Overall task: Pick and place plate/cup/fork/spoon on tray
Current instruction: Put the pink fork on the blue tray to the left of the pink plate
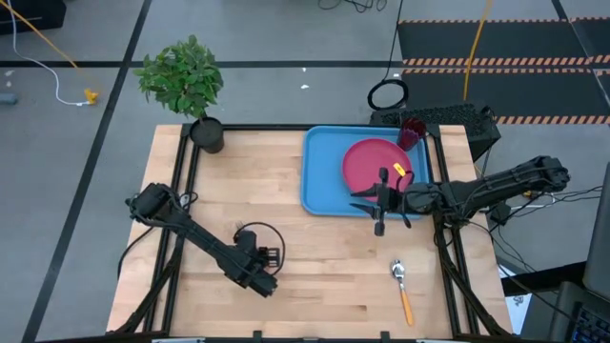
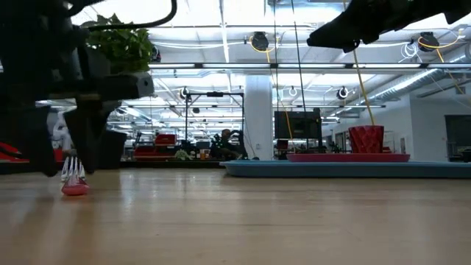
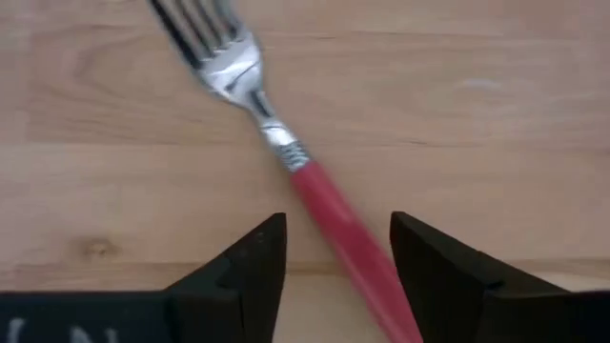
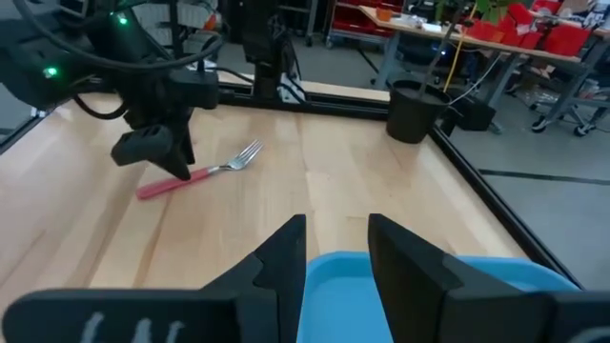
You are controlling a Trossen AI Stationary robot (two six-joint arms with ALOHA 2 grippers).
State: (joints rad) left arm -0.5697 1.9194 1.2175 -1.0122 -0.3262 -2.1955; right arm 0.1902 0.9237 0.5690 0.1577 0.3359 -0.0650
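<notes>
— Tray (image 1: 319, 171) first: light blue, at the table's (image 1: 315, 276) far right. What's in it?
— Pink plate (image 1: 374, 164) flat inside, and the maroon cup (image 1: 412, 133) upright at the far right corner.
— The fork (image 3: 286, 152)?
— On the bare wood, well apart from the tray. Left gripper (image 3: 334, 257) sits low over its red handle, fingers spread either side, not pinching it.
— Spoon (image 1: 402, 289)?
— Near the table's front right, orange handle, outside the tray.
— Right gripper (image 4: 336, 250)?
— Above the tray's front rim, fingers slightly parted, holding nothing. A potted plant (image 1: 186, 81) stands at the far left corner
</notes>
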